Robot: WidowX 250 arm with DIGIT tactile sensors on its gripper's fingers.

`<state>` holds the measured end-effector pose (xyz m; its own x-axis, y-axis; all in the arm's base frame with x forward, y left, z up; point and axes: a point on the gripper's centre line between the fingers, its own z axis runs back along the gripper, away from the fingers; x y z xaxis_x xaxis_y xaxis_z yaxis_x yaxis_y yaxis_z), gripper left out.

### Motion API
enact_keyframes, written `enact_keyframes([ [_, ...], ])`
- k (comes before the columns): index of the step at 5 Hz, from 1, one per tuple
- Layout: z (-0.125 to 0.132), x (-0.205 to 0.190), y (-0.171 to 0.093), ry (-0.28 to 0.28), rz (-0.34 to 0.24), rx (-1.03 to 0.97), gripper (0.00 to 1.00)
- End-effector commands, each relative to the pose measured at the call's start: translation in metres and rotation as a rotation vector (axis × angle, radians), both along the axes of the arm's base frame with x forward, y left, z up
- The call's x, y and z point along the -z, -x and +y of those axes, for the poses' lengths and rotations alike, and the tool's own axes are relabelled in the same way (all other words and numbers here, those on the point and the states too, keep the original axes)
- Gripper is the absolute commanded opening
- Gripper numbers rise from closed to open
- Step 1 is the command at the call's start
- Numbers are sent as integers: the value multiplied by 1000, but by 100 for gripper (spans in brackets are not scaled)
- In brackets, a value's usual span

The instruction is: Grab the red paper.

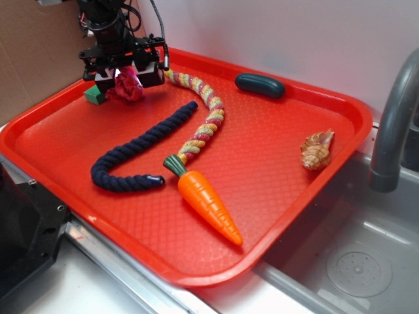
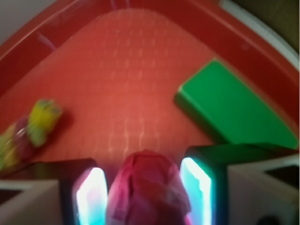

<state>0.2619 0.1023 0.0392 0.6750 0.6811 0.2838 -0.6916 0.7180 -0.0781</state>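
Observation:
The red paper is a dark red crumpled ball at the tray's back left corner. My gripper stands over it with one finger on each side. In the wrist view the red paper fills the gap of my gripper, and both lit pads press against its sides. The jaws are shut on the ball, whose lower part shows beneath the fingers, just at the tray floor.
A green block lies just left of the gripper, also seen as the green block. On the red tray lie a braided multicolour rope, a dark blue rope, a carrot, a dark green pickle and a shell. A sink and tap stand at the right.

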Motion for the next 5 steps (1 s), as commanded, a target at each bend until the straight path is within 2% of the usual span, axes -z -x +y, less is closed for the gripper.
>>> enact_keyframes([
  [1,-8,-78,25,113,-38,50,0],
  [2,-42,-128,54,345,-59,133,0],
  [3,-65,-177,68,305,-64,159,0],
  [4,-74,-227,80,276,-48,181,0],
  [5,-78,-260,79,239,-15,199,0],
])
